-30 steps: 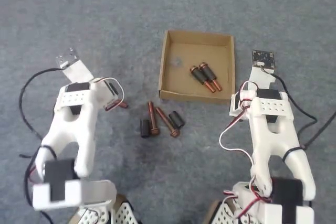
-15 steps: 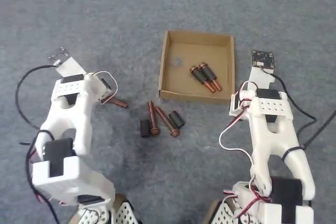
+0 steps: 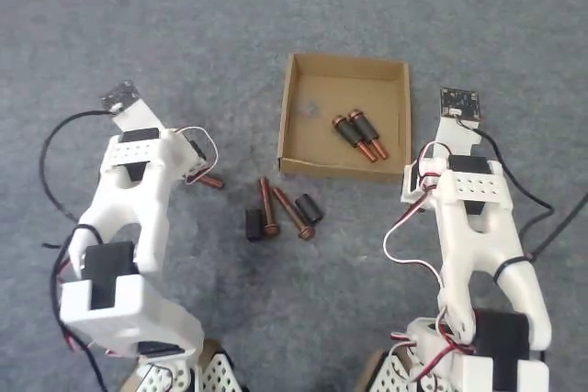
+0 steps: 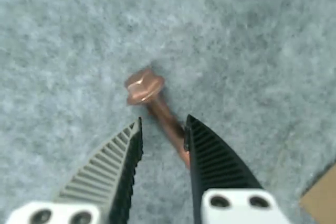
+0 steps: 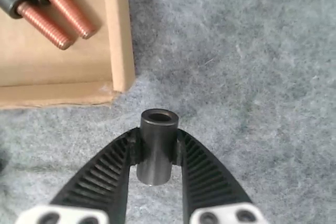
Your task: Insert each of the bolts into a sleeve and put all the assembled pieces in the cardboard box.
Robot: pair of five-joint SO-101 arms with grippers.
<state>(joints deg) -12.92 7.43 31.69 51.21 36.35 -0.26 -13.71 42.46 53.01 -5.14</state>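
My left gripper (image 4: 163, 121) is open and straddles a copper bolt (image 4: 149, 95) on the grey carpet; the shank leans against one finger and a gap shows on the other side. From above, that bolt (image 3: 211, 182) pokes out beside the left gripper (image 3: 196, 172), left of the cardboard box (image 3: 287, 117). My right gripper (image 5: 159, 135) is shut on an upright black sleeve (image 5: 157, 153), just off the corner of the box (image 5: 118, 30). Two assembled pieces (image 3: 358, 135) lie in the box.
In front of the box, between the arms, two loose bolts (image 3: 266, 206) (image 3: 294, 214) and two black sleeves (image 3: 254, 225) (image 3: 309, 208) lie close together. Open carpet surrounds them. The right arm (image 3: 469, 218) stands by the box's near right corner.
The left arm shifted slightly to the left and came back, and the bolt at its fingers turned slightly. The right arm and its sleeve stayed put.
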